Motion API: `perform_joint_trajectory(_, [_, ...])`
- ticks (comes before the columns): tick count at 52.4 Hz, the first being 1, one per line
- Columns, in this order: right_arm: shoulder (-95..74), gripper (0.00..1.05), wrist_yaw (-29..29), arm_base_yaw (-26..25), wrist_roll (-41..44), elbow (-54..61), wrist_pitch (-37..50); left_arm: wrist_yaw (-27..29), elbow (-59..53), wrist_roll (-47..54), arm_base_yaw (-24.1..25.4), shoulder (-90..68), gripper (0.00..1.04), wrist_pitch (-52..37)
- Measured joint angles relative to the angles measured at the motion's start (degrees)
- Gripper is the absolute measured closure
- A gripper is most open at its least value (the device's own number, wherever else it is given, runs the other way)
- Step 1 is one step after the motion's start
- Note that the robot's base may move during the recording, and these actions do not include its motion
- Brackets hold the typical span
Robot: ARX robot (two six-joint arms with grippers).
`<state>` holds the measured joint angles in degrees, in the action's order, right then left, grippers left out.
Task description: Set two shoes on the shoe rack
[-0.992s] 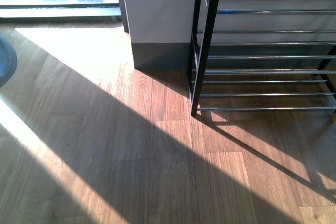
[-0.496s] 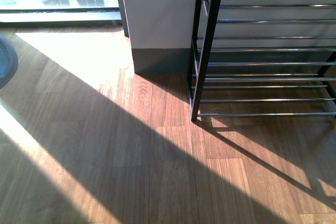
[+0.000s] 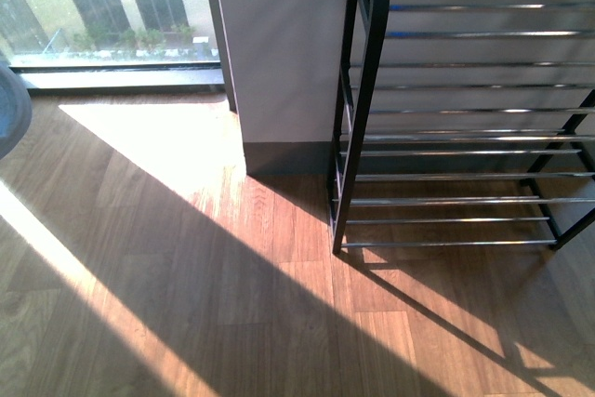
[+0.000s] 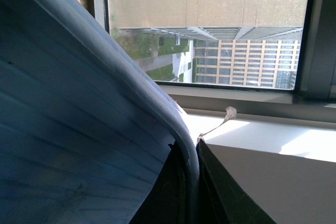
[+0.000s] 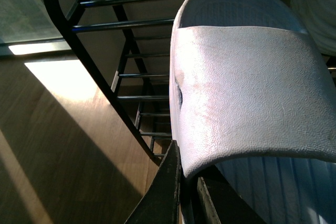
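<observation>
Here, each claw is clenched on a pale blue, textured slide, near the shoe rack.

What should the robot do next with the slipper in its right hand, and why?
Probably carry the slipper forward over a shelf of the shoe rack and lower it there. The right wrist view shows the right gripper's jaws shut on the slipper's edge, with the rack's bars just beyond it and bare of shoes where visible.
</observation>
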<state>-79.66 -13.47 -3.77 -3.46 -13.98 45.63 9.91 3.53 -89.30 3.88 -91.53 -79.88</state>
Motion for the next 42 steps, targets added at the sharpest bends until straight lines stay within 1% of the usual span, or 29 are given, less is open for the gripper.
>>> perform_joint_trajectory(20, [0.0, 1.03, 0.0, 0.0, 0.0, 0.0, 0.0, 0.0, 0.0, -0.2, 0.0, 0.0, 1.03, 0.0])
perform_joint_trajectory(21, [-0.8, 1.03, -1.2, -0.2, -0.1, 0.2, 1.7, 0.0, 0.0, -0.1, 0.0, 0.0, 1.03, 0.0])
perform_joint_trajectory(22, [-3.1, 1.03, -4.5, -0.4, -0.1, 0.8, 8.3, 0.0, 0.0, -0.2, 0.0, 0.0, 1.03, 0.0])
perform_joint_trajectory(23, [-4.9, 1.03, -6.2, -0.4, -0.2, 0.9, 12.8, 0.0, 0.0, -0.1, 0.0, 0.0, 1.03, 0.0])
perform_joint_trajectory(25, [-9.3, 1.03, -8.4, 0.2, -0.2, 0.1, 21.4, 0.1, 0.0, -0.2, 0.0, 0.1, 1.03, 0.0])
perform_joint_trajectory(26, [-10.6, 1.03, -8.7, 0.5, -0.2, -0.8, 22.8, 0.0, 0.0, -0.2, 0.0, 0.1, 1.03, 0.0])
perform_joint_trajectory(28, [-13.0, 1.03, -8.4, 1.7, -0.2, -4.0, 22.1, 0.0, 0.0, -0.2, 0.0, 0.1, 1.03, 0.0])
perform_joint_trajectory(37, [-21.9, 1.03, -5.6, 5.1, 1.1, -16.4, 11.1, 0.0, 0.0, -0.2, 0.0, 0.1, 1.03, 0.0])
perform_joint_trajectory(42, [-29.7, 1.03, -2.2, 6.9, 1.8, -25.4, 6.3, 0.0, 0.0, -0.2, 0.0, 0.1, 1.03, 0.0])
